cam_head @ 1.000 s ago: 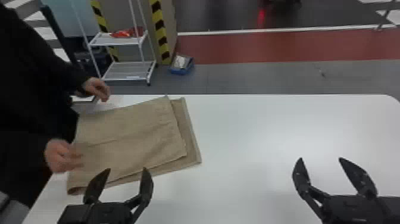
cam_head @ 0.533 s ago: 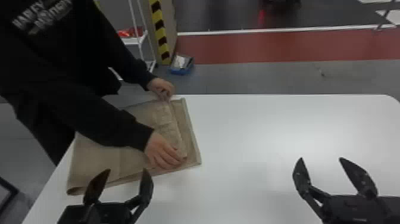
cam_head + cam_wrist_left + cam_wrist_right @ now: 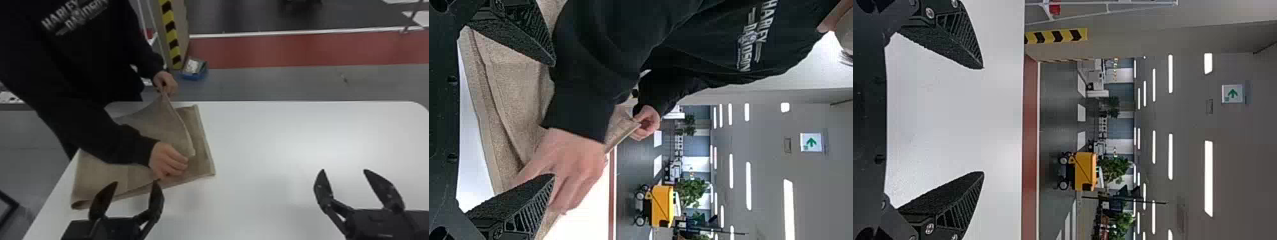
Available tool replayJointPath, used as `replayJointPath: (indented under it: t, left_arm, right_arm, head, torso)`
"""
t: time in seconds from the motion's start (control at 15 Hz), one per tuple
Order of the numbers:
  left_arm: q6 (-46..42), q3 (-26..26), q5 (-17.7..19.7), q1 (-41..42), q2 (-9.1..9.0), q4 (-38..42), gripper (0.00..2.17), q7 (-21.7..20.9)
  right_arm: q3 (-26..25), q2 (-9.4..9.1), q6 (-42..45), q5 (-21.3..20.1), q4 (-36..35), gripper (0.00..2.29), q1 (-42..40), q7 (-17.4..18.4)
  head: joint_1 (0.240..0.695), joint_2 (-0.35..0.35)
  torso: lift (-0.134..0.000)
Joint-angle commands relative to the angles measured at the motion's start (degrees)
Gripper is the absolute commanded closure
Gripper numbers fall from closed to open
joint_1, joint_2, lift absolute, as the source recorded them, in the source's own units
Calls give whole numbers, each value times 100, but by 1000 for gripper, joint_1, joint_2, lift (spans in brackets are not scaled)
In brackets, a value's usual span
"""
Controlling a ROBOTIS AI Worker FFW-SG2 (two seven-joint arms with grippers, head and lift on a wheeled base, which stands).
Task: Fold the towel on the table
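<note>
Towel [image 3: 99, 174] on the left part of the white table [image 3: 287, 143], layered, with the upper flap [image 3: 159, 124] raised at the far side. Near hand [image 3: 167, 161] of a person [image 3: 79, 79] at the flap's close corner, far hand [image 3: 166, 83] pinching the far corner: 1 hand per corner, probably to keep the edge straight while adjusting or resetting the fold. Beyond that edge, toward the right, a strip of lower layer [image 3: 202, 153] flat on the table.

Left gripper [image 3: 135, 183] by the towel's near edge, released, with 2 fingers spread and no cloth in grasp. Right gripper [image 3: 344, 170] likewise unclenched, above the table and well apart from the towel, perhaps parked for a later turn.

Far and left table edges close to the towel: little margin for dragging either way, some risk of cloth slipping over. More room toward the right, across the broad white surface. Scant space for the left gripper beside the near hand; best to wait for withdrawal of those 2 hands before closing on cloth
</note>
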State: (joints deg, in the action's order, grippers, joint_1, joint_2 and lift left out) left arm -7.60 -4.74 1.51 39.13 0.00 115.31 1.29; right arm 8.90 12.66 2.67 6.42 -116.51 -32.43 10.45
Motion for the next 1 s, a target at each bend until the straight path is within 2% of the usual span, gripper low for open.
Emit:
replayJointPath:
  t: [0.0, 0.93]
  left_arm:
    - [0, 0, 7, -2, -15, 0, 80, -6]
    - [0, 0, -2, 24, -15, 18, 80, -6]
  right_arm:
    - [-11, 0, 0, 0, 6, 130, 0, 1]
    - [-37, 18, 0, 9, 15, 130, 0, 1]
  head:
    - [695, 110]
    - [695, 106]
  torso:
    - [-119]
    - [-119]
